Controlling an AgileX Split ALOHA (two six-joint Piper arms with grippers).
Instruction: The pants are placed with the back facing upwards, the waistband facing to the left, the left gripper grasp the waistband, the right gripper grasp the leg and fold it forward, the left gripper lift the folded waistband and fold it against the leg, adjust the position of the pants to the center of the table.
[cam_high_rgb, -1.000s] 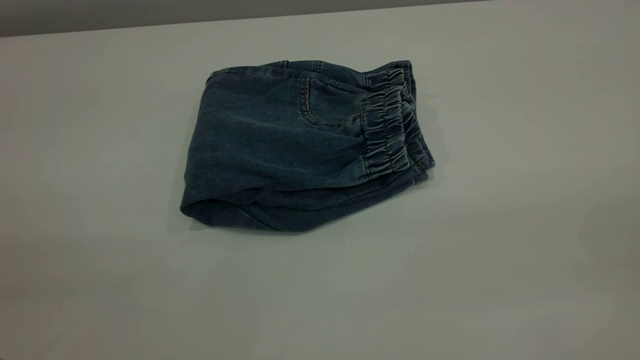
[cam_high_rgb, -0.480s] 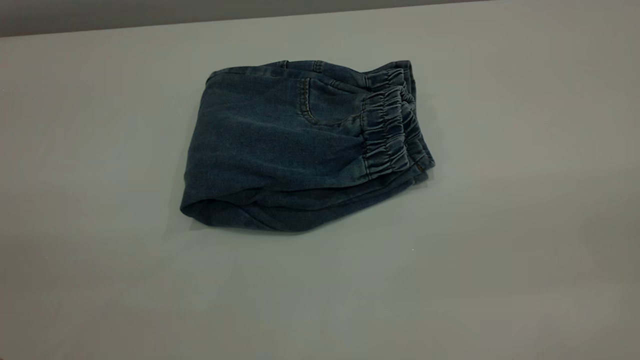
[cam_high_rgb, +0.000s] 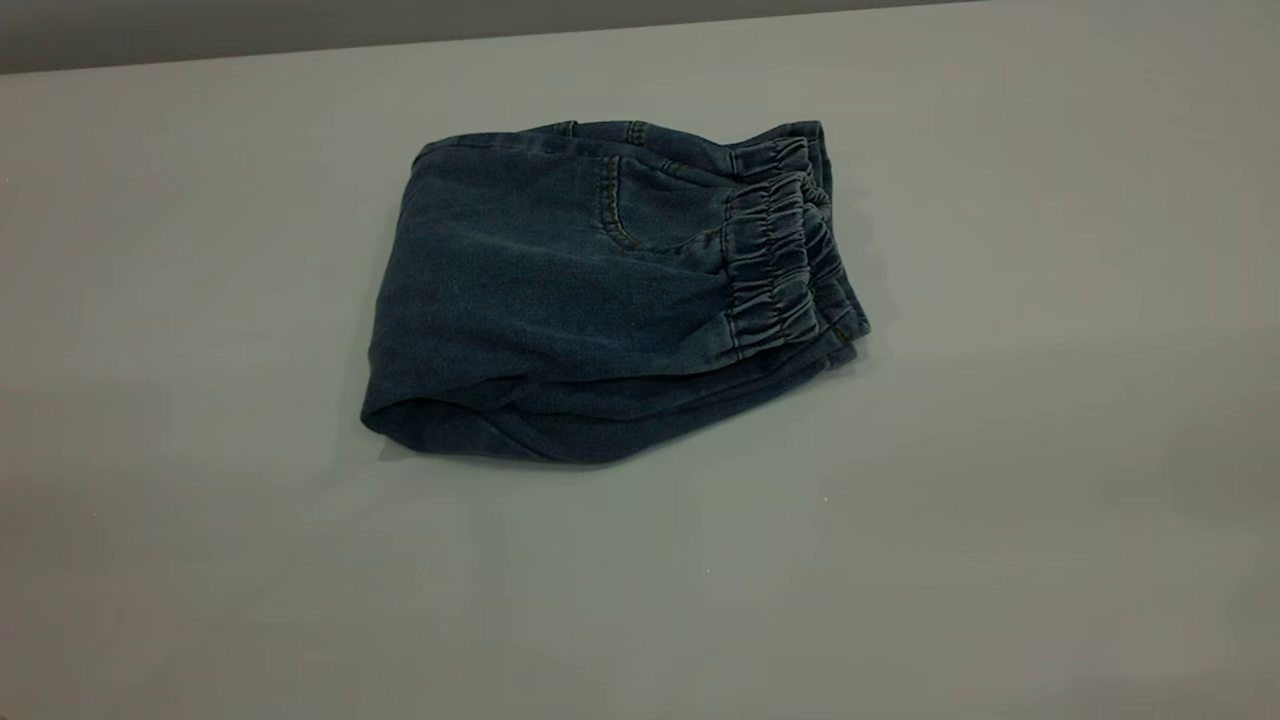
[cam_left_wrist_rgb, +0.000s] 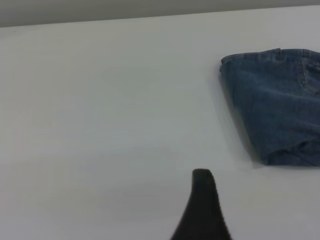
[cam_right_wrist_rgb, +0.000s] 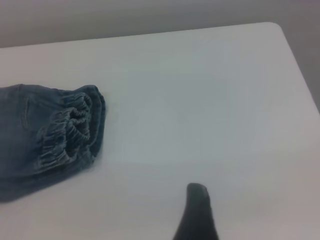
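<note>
Pants (cam_high_rgb: 590, 300) folded on table (cam_high_rgb: 1000, 500)

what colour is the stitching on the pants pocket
Tan-orange thread on the blue denim pants, curving along the pocket; clearest in the exterior view.

Showing only as one dark fingertip per wrist view, at the bottom edge of each frame. Left gripper (cam_left_wrist_rgb: 202, 210): showing as a matte black finger (cam_left_wrist_rgb: 202, 200), widening toward the lower edge, narrowing upward into a blunt, rounded, slightly squared tip, lying right of centre. Right gripper (cam_right_wrist_rgb: 197, 214): showing as a similar black finger (cam_right_wrist_rgb: 196, 205), broad at the base, tapering to a rounded tip, again right of centre. Showing no cables, screws or markings on either. Appearing nowhere in the exterior view.
</note>
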